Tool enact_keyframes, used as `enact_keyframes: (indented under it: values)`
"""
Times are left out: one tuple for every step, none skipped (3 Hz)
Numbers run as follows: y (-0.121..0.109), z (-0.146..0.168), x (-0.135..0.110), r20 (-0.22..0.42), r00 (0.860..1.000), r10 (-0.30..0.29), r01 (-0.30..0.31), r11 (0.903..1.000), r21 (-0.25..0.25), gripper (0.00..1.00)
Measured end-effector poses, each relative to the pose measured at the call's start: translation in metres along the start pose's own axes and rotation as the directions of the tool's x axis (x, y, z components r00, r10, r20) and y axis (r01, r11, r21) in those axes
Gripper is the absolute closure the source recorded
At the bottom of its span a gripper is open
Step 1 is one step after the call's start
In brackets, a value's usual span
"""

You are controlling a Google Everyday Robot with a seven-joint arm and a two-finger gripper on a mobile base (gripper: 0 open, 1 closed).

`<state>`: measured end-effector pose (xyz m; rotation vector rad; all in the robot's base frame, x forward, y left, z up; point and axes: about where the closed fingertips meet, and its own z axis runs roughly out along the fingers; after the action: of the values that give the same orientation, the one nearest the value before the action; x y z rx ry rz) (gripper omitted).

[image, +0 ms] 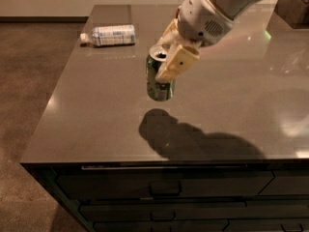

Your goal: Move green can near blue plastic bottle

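As the gripper (167, 57) clasps it, the green can (157, 87) hangs above the counter

Where the white arm (217, 8) reaches in from the upper right, it ends in two cream-coloured fingers (176, 62) that are closed on the can's upper half. One finger lies across the near side and the other sits behind the rim. The can is off the surface and leans a little, with its silver top and pull-tab hole turned up toward the camera. Its lower body shows green with pale markings. A dark shadow (166, 134) lies on the counter (96, 115) below it and slightly toward the front edge, apart from the can itself.

The blue plastic bottle (112, 35) lies on its side near the far left corner of the counter, with its white cap pointing left. It is well apart from the can, farther back and to the left. A dark boxy object (293, 7) sits at the far right edge of the view. Below the countertop, the front of the cabinet shows drawers (164, 190) with handles.
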<state>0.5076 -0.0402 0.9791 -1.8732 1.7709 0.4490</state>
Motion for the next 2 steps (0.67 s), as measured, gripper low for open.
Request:
enact_keyframes:
  values:
    - [-0.0356, 0.0082, -0.0219, -0.012, 0.999, 0.04, -0.039, 0.9984, 0.042, 1.0]
    - [-0.0355, 0.0082, -0.0218, -0.012, 0.999, 0.039, -0.039, 0.9984, 0.042, 1.0]
